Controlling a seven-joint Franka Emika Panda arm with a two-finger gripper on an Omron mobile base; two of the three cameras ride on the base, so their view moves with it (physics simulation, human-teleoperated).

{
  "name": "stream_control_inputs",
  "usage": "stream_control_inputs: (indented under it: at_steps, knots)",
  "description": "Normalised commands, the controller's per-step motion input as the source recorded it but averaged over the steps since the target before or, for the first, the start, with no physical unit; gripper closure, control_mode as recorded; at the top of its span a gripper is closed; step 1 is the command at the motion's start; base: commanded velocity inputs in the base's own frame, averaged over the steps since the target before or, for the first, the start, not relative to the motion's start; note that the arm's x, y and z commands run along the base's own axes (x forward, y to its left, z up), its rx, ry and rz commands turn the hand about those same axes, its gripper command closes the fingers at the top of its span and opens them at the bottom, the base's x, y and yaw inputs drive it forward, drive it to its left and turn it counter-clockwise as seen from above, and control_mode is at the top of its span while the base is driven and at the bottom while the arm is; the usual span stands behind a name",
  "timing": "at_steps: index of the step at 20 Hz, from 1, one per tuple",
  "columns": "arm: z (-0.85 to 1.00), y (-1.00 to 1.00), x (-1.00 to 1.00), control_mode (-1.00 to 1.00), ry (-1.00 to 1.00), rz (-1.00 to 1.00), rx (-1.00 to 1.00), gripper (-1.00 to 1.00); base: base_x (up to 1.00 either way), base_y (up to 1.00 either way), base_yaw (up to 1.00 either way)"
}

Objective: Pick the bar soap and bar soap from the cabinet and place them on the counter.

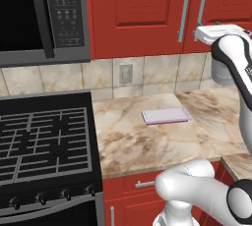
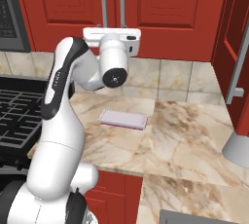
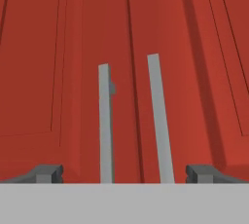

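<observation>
Facing the shut cabinet (image 3: 73, 72) handles (image 3: 104, 121), end effector (image 3: 124, 173) spread wide, empty; base views add counter (image 1: 147, 141).

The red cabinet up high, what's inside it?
Can't tell yet. The cabinet has both doors shut, so only the red fronts and two silver handles show. The open gripper faces those handles. Anything inside is hidden behind the doors.
</observation>
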Motion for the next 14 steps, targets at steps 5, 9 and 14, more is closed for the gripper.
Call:
stream_control_inputs:
  at_steps: [5, 9, 14]
  knots:
    - [-0.01, -0.09, 0.15, -1.00, 0.00, 0.00, 0.00, -1.00, 0.00, 0.00, 0.00]
    - [0.00, -0.09, 0.13, -1.00, 0.00, 0.00, 0.00, -1.00, 0.00, 0.00, 0.00]
    - [-0.01, -0.02, 0.19, -1.00, 0.00, 0.00, 0.00, -1.00, 0.00, 0.00, 0.00]
